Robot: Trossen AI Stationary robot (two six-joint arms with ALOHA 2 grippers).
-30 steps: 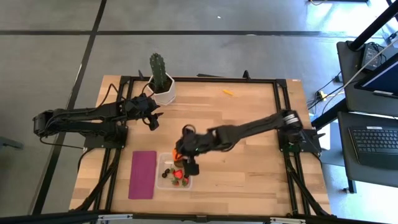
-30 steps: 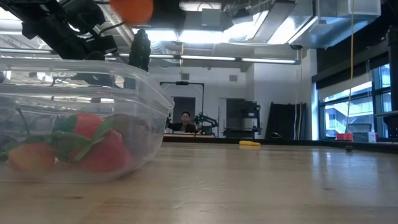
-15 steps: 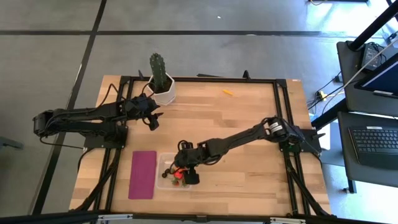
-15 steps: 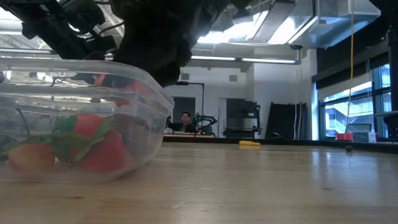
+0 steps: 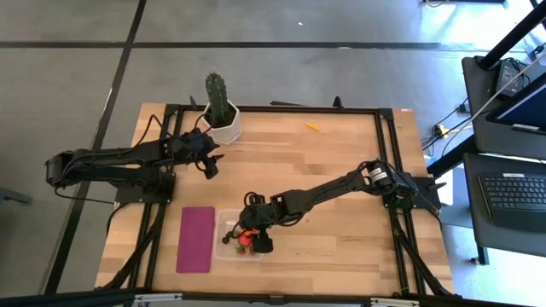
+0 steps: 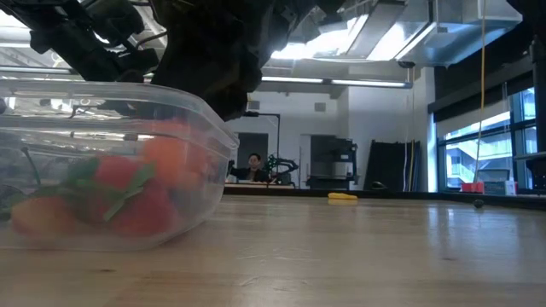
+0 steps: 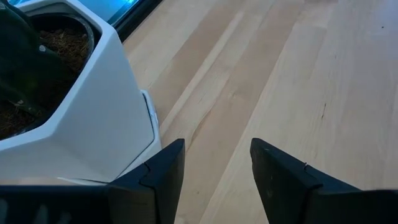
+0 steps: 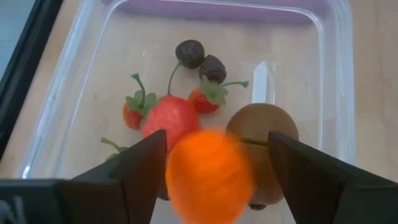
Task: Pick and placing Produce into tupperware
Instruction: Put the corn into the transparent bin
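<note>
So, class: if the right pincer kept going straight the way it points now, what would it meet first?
Probably the orange ball, blurred between the open fingers of the right pincer; beyond it lie the kiwi and strawberries in the tupperware.

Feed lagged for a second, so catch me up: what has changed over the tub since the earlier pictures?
The right claw came down from above the tupperware to its rim, carrying the orange ball. Its fingers have opened, and the ball now shows blurred between them, over the kiwi and strawberries. Unchanged: the left claw beside the cactus, the magenta rectangle, the yellow piece.
</note>
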